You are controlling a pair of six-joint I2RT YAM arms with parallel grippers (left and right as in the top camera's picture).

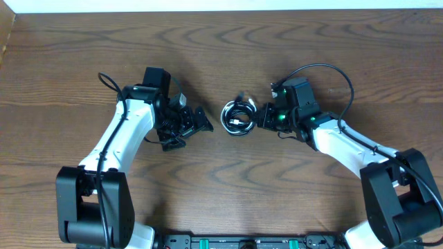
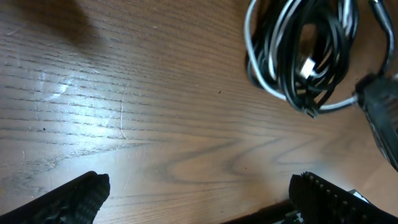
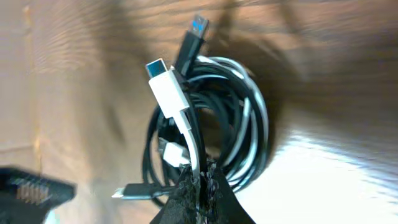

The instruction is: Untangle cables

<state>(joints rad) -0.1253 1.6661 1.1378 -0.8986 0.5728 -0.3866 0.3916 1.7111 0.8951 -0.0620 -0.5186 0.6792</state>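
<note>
Cables (image 1: pixel 237 117) hang as one small coiled bundle from the right gripper, above the middle of the wooden table (image 1: pixel 221 200), black loops wound together with a white cord. The right gripper (image 1: pixel 260 119) sits against the bundle's right edge, its fingers (image 3: pixel 186 193) pressed together on strands at the rim of the coil. The grip is on the cables themselves, and the white cord runs down into the pinch. A white plug (image 3: pixel 165 84) and a black plug (image 3: pixel 193 34) with a blue insert stick out of the coil on the side away from that grip. The left gripper (image 1: pixel 190 131) rests just left of the bundle, apart from it, with jaws spread wide and nothing between them but bare wood. In its wrist view the coil lies ahead and off to the right, clear of both fingertips.
</note>
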